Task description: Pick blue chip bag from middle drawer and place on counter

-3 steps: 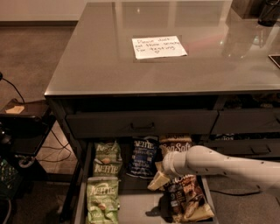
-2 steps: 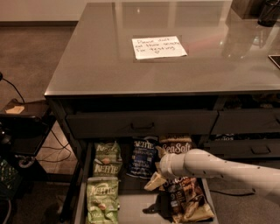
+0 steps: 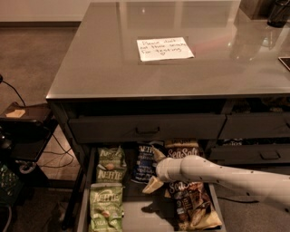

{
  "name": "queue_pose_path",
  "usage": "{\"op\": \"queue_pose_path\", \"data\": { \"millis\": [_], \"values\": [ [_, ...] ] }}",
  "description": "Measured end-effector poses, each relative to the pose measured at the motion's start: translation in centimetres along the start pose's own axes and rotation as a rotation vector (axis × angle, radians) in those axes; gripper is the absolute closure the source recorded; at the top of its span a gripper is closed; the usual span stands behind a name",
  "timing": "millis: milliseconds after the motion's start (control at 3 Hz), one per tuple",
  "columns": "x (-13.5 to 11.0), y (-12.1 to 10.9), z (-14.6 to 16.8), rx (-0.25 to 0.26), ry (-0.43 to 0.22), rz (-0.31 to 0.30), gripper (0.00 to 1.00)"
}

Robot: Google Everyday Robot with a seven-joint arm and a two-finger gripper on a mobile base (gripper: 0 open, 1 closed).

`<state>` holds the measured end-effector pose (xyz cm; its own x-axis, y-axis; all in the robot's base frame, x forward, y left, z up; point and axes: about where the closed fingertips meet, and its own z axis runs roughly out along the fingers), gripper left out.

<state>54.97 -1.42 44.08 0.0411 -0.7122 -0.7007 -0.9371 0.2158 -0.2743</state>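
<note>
The blue chip bag (image 3: 144, 164) lies in the back row of the open middle drawer (image 3: 83, 201), between a green bag and a tan bag. My gripper (image 3: 155, 169) hangs over the drawer on a white arm that comes in from the right. It is open, with pale fingertips (image 3: 152, 185) spread along the blue bag's right edge, one near its top and one near its bottom. The grey counter (image 3: 104, 63) with its white paper note (image 3: 165, 48) lies above the drawers.
Two green Kettle bags (image 3: 109, 164) fill the drawer's left column and two tan Sea Salt bags (image 3: 195, 207) the right. A shut drawer front with a slim handle (image 3: 147, 129) sits above. A black stand with cables (image 3: 22, 129) is at the left. A dark object (image 3: 278, 11) stands on the counter's far right corner.
The arm has moved a little to the left and back, bringing the open fingers from the Sea Salt bags to the blue bag's right edge. The bags have not moved.
</note>
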Motion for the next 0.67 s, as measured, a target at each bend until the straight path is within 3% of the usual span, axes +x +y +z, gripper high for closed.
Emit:
{"op": "queue_pose_path", "data": {
  "millis": [667],
  "values": [
    [1.1,-2.2,3.5,-0.004,0.053,-0.086,0.0]
  ]
}}
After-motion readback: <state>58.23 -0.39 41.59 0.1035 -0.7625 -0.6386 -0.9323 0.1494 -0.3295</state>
